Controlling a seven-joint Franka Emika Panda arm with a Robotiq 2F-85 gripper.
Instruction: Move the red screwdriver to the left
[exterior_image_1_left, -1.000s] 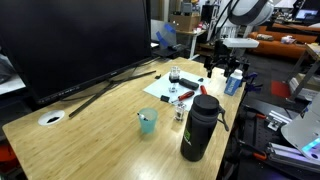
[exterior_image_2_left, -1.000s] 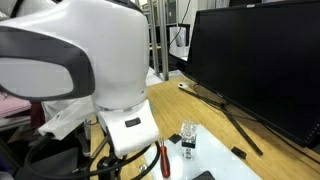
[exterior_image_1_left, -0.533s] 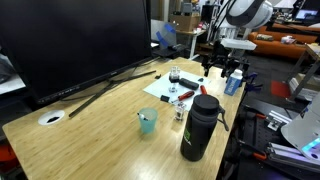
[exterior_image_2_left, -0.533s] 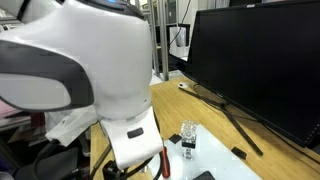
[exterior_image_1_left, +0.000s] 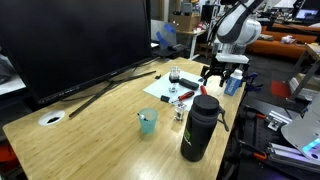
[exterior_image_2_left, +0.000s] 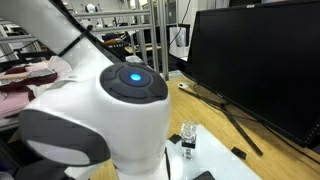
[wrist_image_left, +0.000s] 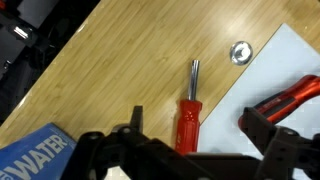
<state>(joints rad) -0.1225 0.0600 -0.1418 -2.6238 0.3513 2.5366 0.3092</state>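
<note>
The red screwdriver (wrist_image_left: 186, 118) lies flat on the wooden table in the wrist view, its thin metal shaft pointing toward the top of the frame, just beside the edge of a white sheet (wrist_image_left: 285, 60). My gripper (wrist_image_left: 198, 128) is open, with one dark finger on each side of the red handle and not touching it. In an exterior view the gripper (exterior_image_1_left: 213, 74) hangs low over the far end of the table. The screwdriver is small but can be made out there.
A second red-and-black tool (wrist_image_left: 292, 96) lies on the white sheet and a small metal ring (wrist_image_left: 240, 52) on the wood just beside it. A blue box (wrist_image_left: 30, 160) sits close by. A black bottle (exterior_image_1_left: 199, 127), a teal cup (exterior_image_1_left: 148, 122) and a large monitor (exterior_image_1_left: 75, 40) stand on the table.
The arm has swung and come down toward the table. In one exterior view its body now fills more of the picture and hides the screwdriver that showed before.
</note>
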